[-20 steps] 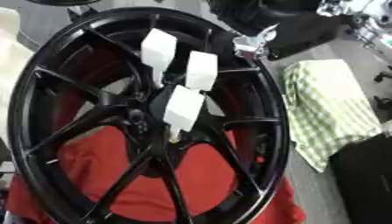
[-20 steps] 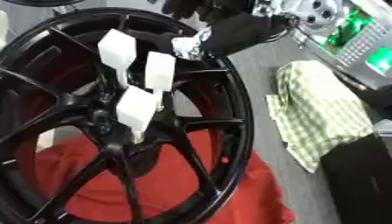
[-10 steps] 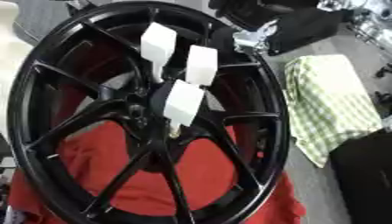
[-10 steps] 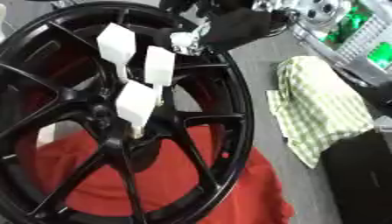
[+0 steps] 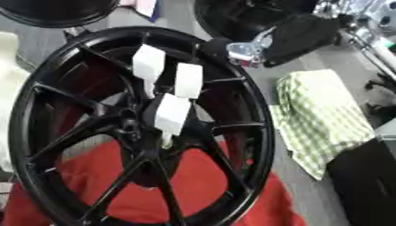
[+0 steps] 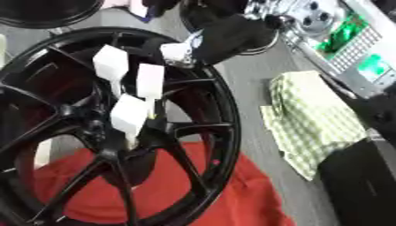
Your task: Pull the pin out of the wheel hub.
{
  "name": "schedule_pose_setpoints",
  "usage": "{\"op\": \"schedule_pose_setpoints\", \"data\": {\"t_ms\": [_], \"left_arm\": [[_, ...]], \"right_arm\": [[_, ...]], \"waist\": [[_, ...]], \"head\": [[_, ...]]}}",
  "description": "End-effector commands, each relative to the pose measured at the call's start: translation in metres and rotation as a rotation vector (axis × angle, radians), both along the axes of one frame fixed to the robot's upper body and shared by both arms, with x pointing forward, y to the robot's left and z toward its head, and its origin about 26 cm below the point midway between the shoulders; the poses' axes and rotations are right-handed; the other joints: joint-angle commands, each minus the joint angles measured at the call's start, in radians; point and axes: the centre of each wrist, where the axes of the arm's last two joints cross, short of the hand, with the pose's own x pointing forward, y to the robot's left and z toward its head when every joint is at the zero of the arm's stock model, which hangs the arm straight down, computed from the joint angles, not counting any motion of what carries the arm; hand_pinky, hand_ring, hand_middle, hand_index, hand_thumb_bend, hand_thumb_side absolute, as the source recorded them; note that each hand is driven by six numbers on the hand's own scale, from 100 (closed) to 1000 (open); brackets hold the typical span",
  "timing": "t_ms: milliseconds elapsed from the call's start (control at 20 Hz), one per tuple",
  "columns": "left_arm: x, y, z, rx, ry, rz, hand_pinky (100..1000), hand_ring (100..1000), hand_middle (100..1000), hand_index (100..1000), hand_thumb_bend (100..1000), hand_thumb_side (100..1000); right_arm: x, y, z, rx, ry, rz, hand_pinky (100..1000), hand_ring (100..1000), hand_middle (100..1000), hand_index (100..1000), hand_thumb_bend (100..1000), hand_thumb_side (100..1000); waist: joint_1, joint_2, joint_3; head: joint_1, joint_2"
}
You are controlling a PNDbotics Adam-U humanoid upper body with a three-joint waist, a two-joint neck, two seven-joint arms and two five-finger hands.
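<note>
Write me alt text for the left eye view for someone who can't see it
A large black spoked wheel stands tilted over a red cloth, with three white tags sticking out near its hub. The robot's right hand, black and silver, reaches in at the wheel's upper rim. A green checked cloth lies to the right.

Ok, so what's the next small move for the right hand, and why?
Probably move the right hand down and inward to the nearest white block-topped pin. The hand sits at the upper rim of the black spoked wheel, apart from all three white pins at the hub, touching none.
</note>
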Motion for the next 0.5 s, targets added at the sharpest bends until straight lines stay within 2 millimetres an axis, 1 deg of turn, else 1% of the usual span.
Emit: {"op": "schedule_pose_setpoints", "data": {"t_ms": [50, 300, 350, 400, 500], "left_arm": [[-0.004, 0.005, 0.006, 0.019, -0.019, 0.024, 691, 567, 539, 667, 100, 833], [-0.006, 0.007, 0.003, 0.02, -0.007, 0.037, 690, 567, 539, 667, 100, 834], [-0.006, 0.008, 0.002, 0.02, -0.005, 0.039, 690, 567, 539, 667, 100, 834], [-0.006, 0.008, 0.002, 0.02, -0.003, 0.042, 690, 567, 539, 667, 100, 834], [-0.007, 0.009, 0.001, 0.021, 0.002, 0.049, 690, 567, 539, 667, 100, 834]], "right_arm": [[-0.004, 0.003, 0.011, 0.035, -0.057, 0.027, 850, 906, 759, 847, 316, 442], [-0.003, 0.008, 0.006, 0.017, -0.049, 0.035, 853, 911, 763, 850, 321, 444], [-0.003, 0.01, 0.004, 0.012, -0.045, 0.038, 854, 911, 763, 851, 414, 375], [-0.003, 0.011, 0.002, 0.005, -0.041, 0.042, 855, 912, 766, 852, 325, 445], [-0.002, 0.016, -0.003, -0.004, -0.03, 0.052, 855, 913, 766, 852, 324, 446]], "waist": [[0.015, -0.029, -0.007], [0.019, -0.034, -0.02], [0.02, -0.034, -0.022], [0.02, -0.035, -0.024], [0.021, -0.037, -0.031]], "head": [[0.02, -0.008], [0.025, -0.002], [0.025, -0.001], [0.026, 0.0], [0.032, 0.0]]}}
